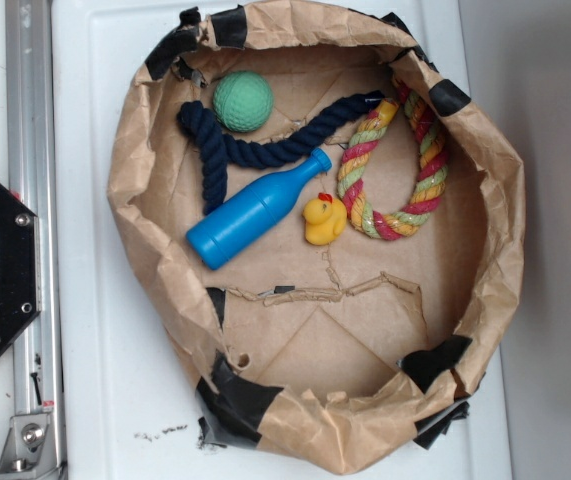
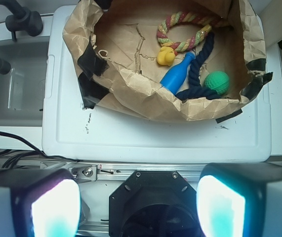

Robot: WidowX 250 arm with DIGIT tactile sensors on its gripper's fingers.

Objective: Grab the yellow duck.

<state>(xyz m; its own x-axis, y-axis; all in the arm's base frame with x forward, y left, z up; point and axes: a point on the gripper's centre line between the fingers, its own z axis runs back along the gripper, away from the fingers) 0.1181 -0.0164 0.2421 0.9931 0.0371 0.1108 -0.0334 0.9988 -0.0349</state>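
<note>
We see the yellow duck [image 1: 324, 219] near the centre of the exterior frame, sitting on the floor of a brown paper basin [image 1: 135, 190] w/ black tape patches on its rim. Duck's orange-red beak faces the top of the frame, toward the blue bottle [image 1: 255, 211], which lies tilted just beside it; we can't tell if they touch. On the duck's right is the multicoloured rope ring [image 1: 395, 170], its lower-left curve right next to the duck. A navy rope [image 1: 265, 150] runs behind the bottle's neck, and a green ball [image 1: 242, 102] sits upper left of centre, touching or nearly touching that rope.

In the wrist view the duck [image 2: 166, 56] shows upper centre, betw. ring [image 2: 182, 32] and bottle [image 2: 176, 74]; ball [image 2: 216, 82] is right of them.

The tool [image 2: 138, 207] shows only at the bottom of the wrist frame: two fingers [image 2: 54, 210], one per corner, spread wide apart, holding nothing, well apart from the duck. Basin rests on a white counter [image 2: 145, 136].
</note>
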